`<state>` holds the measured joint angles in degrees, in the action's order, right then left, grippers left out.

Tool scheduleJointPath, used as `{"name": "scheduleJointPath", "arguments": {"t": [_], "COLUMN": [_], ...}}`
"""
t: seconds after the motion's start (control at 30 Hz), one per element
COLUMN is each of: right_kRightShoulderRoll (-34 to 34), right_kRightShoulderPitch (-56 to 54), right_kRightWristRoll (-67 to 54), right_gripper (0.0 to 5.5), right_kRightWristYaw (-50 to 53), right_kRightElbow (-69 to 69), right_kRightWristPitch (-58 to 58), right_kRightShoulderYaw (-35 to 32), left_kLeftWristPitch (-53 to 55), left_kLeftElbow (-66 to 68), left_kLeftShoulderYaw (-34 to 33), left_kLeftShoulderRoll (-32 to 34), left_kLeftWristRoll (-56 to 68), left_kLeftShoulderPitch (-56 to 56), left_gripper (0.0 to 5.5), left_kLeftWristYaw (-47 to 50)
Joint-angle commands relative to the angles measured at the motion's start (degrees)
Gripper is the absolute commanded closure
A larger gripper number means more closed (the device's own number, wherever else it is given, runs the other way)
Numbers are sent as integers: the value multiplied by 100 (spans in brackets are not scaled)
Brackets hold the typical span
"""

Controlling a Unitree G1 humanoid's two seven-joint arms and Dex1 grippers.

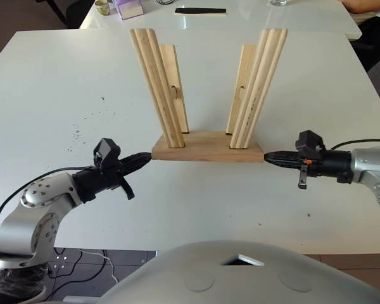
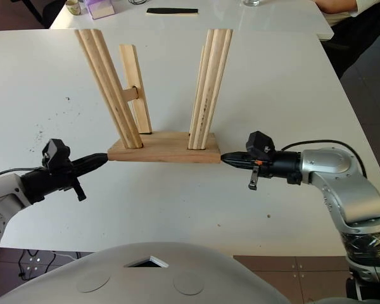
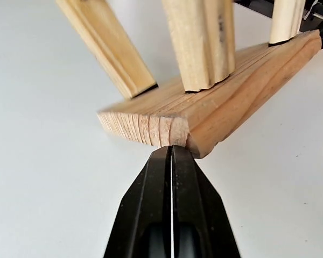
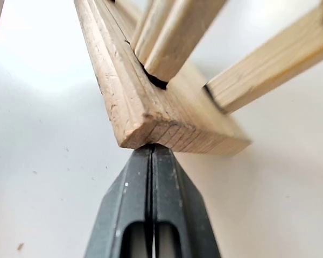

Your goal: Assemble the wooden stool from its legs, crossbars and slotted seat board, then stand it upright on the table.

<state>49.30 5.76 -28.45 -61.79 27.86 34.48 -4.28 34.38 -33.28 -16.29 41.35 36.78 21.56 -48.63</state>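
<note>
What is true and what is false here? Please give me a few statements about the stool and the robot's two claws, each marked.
1. The seat board lies flat on the table with the legs pointing up. True.
2. The left gripper is wide open. False: it is shut, its tip at one end of the board.
3. The right gripper is shut at the board's other end. True.
4. A leg lies loose on the table. False: the legs stand in the board.

One seat board (image 1: 208,149). Four legs (image 1: 156,88), two left, two right. Two grippers: left gripper (image 1: 147,156), right gripper (image 1: 267,156).
</note>
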Motion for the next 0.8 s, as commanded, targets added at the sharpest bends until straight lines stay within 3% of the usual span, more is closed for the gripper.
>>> {"name": "scheduleJointPath", "arguments": {"t": [0.03,0.17,0.37,0.5,0.63,0.8], "right_kRightShoulderRoll": [-194,-307,-472,-396,-43,325], "right_kRightShoulderPitch": [-298,-650,-1125,-1143,-798,-621], "right_kRightWristRoll": [-1063,-1378,-1057,-476,148,519], "right_gripper": [550,550,550,550,550,485], "right_kRightWristYaw": [-80,104,172,30,-233,-594], "right_kRightElbow": [736,755,214,-240,-666,-1138], "right_kRightWristPitch": [282,592,609,251,-466,-1204], "right_kRightShoulderYaw": [-190,-342,-122,216,284,163], "left_kLeftWristPitch": [257,454,307,85,-42,-426], "left_kLeftElbow": [-793,-867,-153,89,93,722], "left_kLeftShoulderYaw": [192,57,296,522,277,-140], "left_kLeftShoulderRoll": [14,-32,-70,-124,-46,396], "left_kLeftWristRoll": [762,1140,640,293,383,58], "left_kLeftShoulderPitch": [-12,-353,-972,-878,-626,-301], "left_gripper": [547,547,547,547,547,483], "left_kLeftWristYaw": [-170,67,175,120,-3,-572]}}
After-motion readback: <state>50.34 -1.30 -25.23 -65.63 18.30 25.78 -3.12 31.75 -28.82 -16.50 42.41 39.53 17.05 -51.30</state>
